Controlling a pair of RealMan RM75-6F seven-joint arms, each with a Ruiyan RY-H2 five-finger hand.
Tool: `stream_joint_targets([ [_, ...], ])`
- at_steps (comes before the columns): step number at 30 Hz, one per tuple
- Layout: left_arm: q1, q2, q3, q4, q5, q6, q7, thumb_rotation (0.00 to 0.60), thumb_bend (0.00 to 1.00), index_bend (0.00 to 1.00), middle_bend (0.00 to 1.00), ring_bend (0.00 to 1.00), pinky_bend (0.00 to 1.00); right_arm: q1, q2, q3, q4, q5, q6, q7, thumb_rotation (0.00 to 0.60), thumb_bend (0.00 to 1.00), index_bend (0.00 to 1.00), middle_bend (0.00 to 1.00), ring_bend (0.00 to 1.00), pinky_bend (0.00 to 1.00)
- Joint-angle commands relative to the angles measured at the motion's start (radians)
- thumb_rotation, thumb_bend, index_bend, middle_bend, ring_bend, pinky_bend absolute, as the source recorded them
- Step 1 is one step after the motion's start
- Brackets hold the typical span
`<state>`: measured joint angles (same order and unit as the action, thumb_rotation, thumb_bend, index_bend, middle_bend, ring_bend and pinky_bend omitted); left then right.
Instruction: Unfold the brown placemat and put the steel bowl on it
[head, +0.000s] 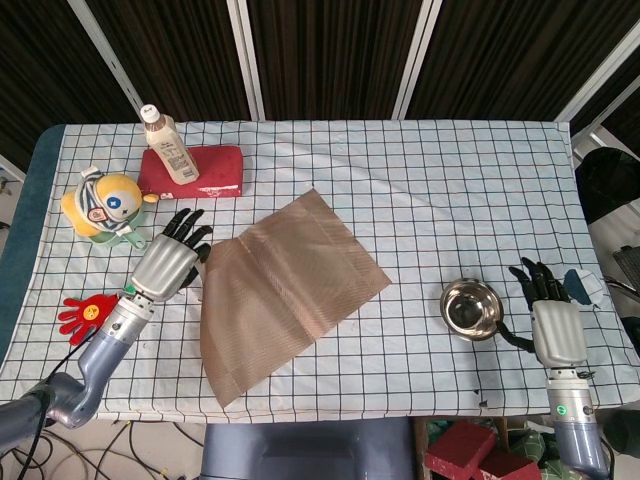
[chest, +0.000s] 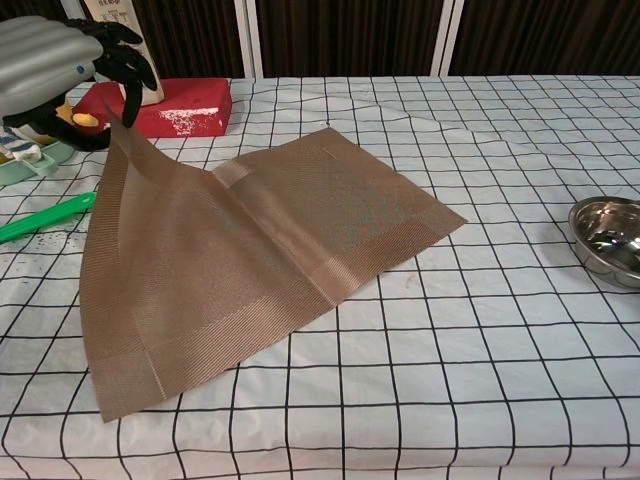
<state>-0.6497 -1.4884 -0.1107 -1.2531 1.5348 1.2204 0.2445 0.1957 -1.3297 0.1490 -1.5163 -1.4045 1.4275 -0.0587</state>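
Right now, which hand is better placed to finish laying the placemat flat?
Left. The left hand already pinches the raised corner of the brown placemat. The right hand holds nothing and sits beside the steel bowl, far from the mat.

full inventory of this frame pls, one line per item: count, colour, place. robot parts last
placemat: 1, brown, table centre-left, far-left corner lifted
steel bowl: 1, silver, right side of table, empty
bottle: 1, white with tan label, standing on the red block, far left
block: 1, red, far left
toy figure: 1, yellow, left edge
hand-shaped clapper: 1, red with green handle, near left
tablecloth: 1, white with black grid, covers table
left hand: 1, grey and black, pinching the placemat's lifted corner
right hand: 1, grey and black, right of the bowl, fingers apart, holding nothing
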Motion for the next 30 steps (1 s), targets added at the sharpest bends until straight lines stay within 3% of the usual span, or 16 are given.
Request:
stream_joint_targets([
  [1, -0.017, -0.02, -0.02, 0.016, -0.018, -0.013, 0.028, 0.6, 0.4, 0.64, 0.28, 0.06, 0.11, 0.0, 0.0, 0.0, -0.001, 0.0, 0.0, 0.0, 0.6, 0.17, 0.17, 0.05, 0.04, 0.16],
  [12, -0.03, -0.103, -0.088, 0.034, -0.098, 0.016, 0.174, 0.6, 0.38, 0.64, 0.27, 0.07, 0.09, -0.002, 0.008, -0.005, -0.013, 0.002, -0.006, -0.001, 0.6, 0.17, 0.17, 0.05, 0.04, 0.16],
  [21, 0.002, -0.107, -0.09, 0.043, -0.127, 0.06, 0.224, 0.6, 0.34, 0.63, 0.26, 0.07, 0.08, -0.002, 0.013, -0.003, -0.022, 0.007, -0.01, 0.003, 0.6, 0.17, 0.17, 0.05, 0.04, 0.16],
  [23, 0.012, -0.103, -0.091, 0.046, -0.139, 0.066, 0.231, 0.6, 0.26, 0.6, 0.24, 0.07, 0.07, -0.002, 0.014, -0.003, -0.023, 0.008, -0.012, 0.003, 0.6, 0.17, 0.17, 0.05, 0.04, 0.16],
  [27, 0.04, -0.09, -0.091, 0.025, -0.16, 0.091, 0.245, 0.6, 0.06, 0.43, 0.18, 0.06, 0.04, -0.001, 0.015, -0.004, -0.027, 0.009, -0.014, 0.001, 0.6, 0.17, 0.17, 0.05, 0.04, 0.16],
  [30, 0.066, -0.07, -0.089, -0.014, -0.169, 0.111, 0.228, 0.6, 0.02, 0.27, 0.13, 0.05, 0.02, -0.002, 0.017, -0.004, -0.03, 0.009, -0.013, 0.002, 0.6, 0.17, 0.17, 0.05, 0.04, 0.16],
])
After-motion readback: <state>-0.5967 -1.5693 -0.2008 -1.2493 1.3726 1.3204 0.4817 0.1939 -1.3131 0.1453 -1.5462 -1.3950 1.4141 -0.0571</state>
